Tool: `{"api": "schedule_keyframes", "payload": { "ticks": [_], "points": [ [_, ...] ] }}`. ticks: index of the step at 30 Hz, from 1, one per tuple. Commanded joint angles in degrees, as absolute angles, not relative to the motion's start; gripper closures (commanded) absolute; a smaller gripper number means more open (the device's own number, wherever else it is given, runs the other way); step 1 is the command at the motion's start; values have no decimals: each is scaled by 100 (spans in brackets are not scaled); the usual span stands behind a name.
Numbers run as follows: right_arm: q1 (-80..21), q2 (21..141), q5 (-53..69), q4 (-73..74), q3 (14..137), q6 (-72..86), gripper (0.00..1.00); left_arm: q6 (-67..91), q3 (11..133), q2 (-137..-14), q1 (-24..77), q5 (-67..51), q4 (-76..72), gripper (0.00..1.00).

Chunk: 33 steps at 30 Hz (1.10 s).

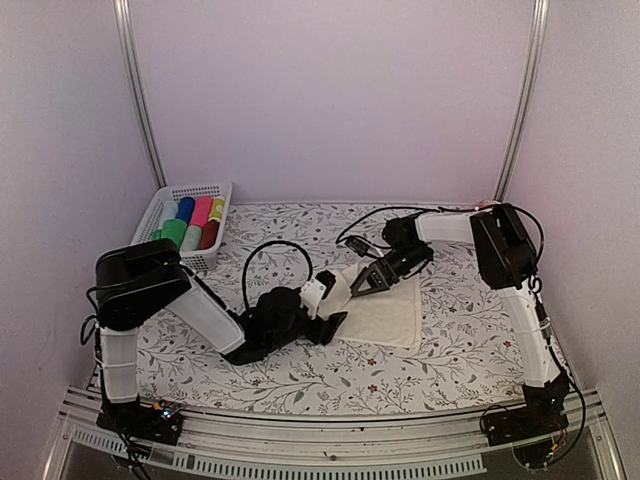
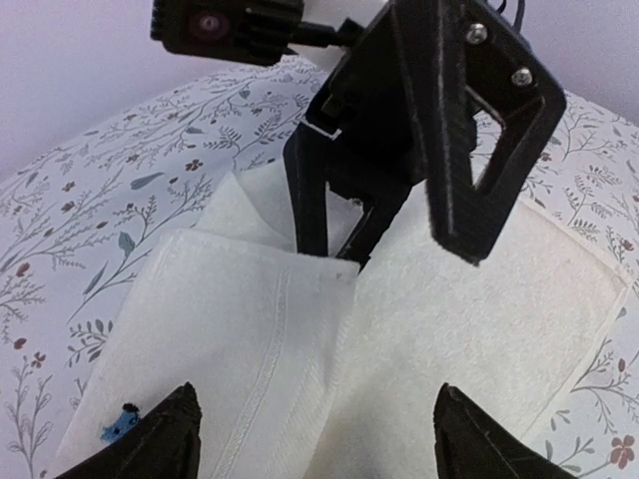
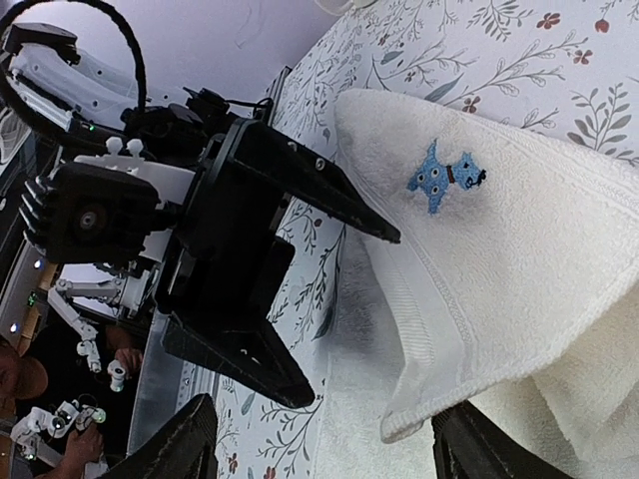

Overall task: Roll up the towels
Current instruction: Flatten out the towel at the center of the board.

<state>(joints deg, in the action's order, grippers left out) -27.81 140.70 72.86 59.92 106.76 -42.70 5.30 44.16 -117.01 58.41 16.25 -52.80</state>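
Observation:
The cream-white towel (image 1: 395,315) lies on the floral table with one corner folded over. Its small blue mark (image 3: 444,177) faces up on the flap and also shows in the left wrist view (image 2: 118,424). My left gripper (image 2: 321,449) is open and at the towel's left edge. My right gripper (image 3: 329,449) is open, with the flap's corner (image 3: 429,419) between its fingers. The two grippers face each other over the towel's left edge, left (image 1: 343,305) and right (image 1: 365,283). A bright green roll (image 1: 172,233) sits in the basket.
A white basket (image 1: 215,190) holding several coloured rolls stands at the back left. A black cable (image 1: 275,248) loops above the left wrist. Metal frame posts rise at the back left and back right, and the table's rail runs along the near edge.

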Motion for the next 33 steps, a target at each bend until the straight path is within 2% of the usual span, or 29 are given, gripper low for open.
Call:
{"api": "schedule_keyframes", "payload": {
  "ticks": [1,8,17,27,33],
  "points": [
    [-2751,13907,7675,6073,10758,-4403,26,104,4838,-11984,6030,1599,-5292,19],
    [-2773,13979,7751,6088,10763,-4412,26,-172,5498,-12429,6125,2061,-4978,20],
    [-2916,13989,7701,6075,10780,-4412,26,-445,5764,-12672,6120,2716,-4948,34],
    [-2936,14046,7596,6033,10784,-4369,26,-761,5728,-12649,6123,2942,-5253,56],
    [-2936,14042,7535,5986,10776,-4318,26,-834,5618,-12519,6121,2969,-5390,58]
  ]
}}
